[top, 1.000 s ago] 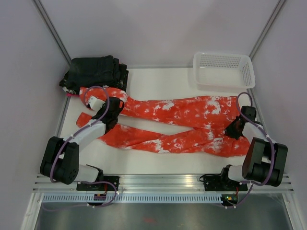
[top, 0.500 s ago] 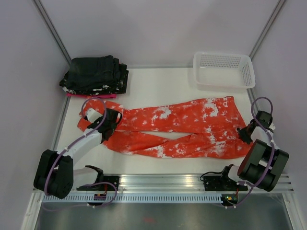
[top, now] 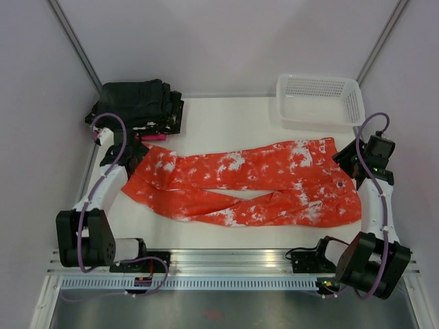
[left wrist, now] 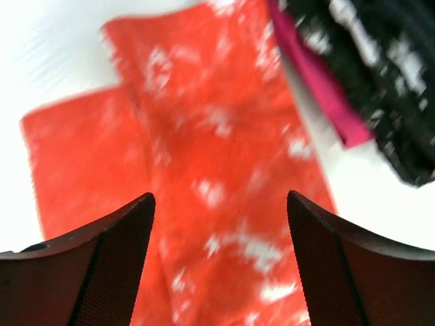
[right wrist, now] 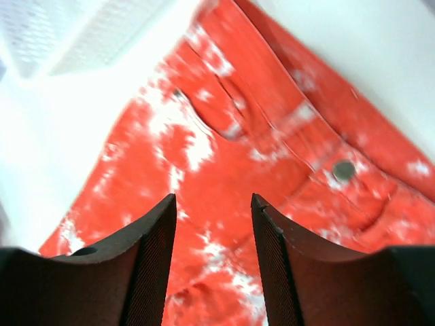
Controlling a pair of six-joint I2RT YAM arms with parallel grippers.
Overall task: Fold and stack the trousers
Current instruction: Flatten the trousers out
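The orange-red trousers with white splotches lie flat across the table, the legs side by side, waist to the right and leg ends to the left. My left gripper hovers over the leg ends, open, with nothing between its fingers; in the left wrist view the trousers lie below the spread left gripper. At the waist end my right gripper stands open. The right wrist view has the right gripper above the waistband of the trousers, near the button.
A stack of black folded garments on a pink cloth sits at the back left, close to my left gripper. A white mesh basket stands at the back right. Walls close in both sides.
Both grippers have opened and let go of the trousers. Both arms drew the cloth toward the front, then lifted away outward; the legs now lie together.
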